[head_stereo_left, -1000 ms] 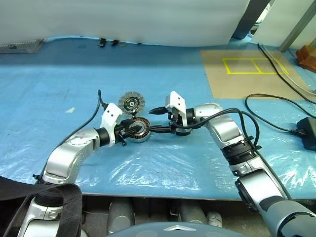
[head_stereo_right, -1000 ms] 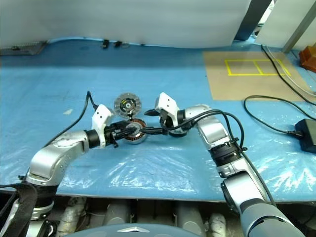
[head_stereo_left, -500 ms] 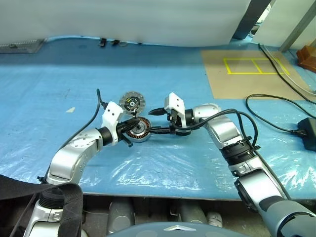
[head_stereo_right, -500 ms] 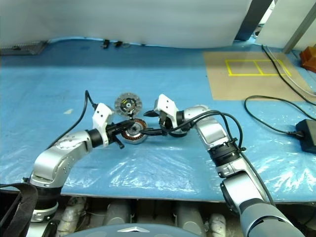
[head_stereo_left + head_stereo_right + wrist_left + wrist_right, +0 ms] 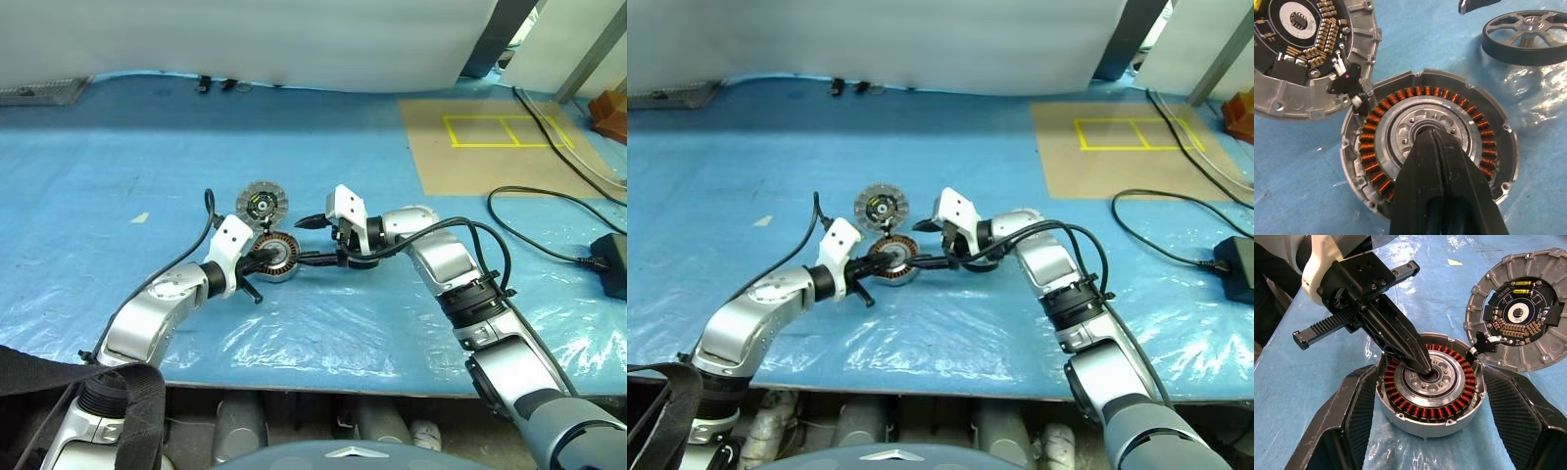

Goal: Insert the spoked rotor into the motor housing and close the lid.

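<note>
On your left, the left gripper [image 5: 1422,368] has its two black fingers pressed together into one point, and that point sits in the dark centre bore of the motor housing [image 5: 1430,147], inside the ring of copper windings. The housing lies flat on the blue plastic sheet [image 5: 323,333] that covers the counter, roughly mid-way across it and nearer the front edge than the back. It holds only its windings and bright centre plate (plus that fingertip); the spoked rotor [image 5: 1528,36] is outside it, lying flat on the sheet just beyond the housing's rim. The lid [image 5: 262,204] lies just behind the housing toward the back edge, its rim touching or nearly touching the housing's, ribbed face with black centre up.

To the right, the right gripper [image 5: 1430,396] is spread wide, its fingers pointing toward the housing, held above the sheet and short of it.

Further right, a brown board [image 5: 500,147] with yellow tape lines lies near the back right corner, and a black cable [image 5: 534,240] loops beside it. White sheeting [image 5: 294,39] hangs behind.
</note>
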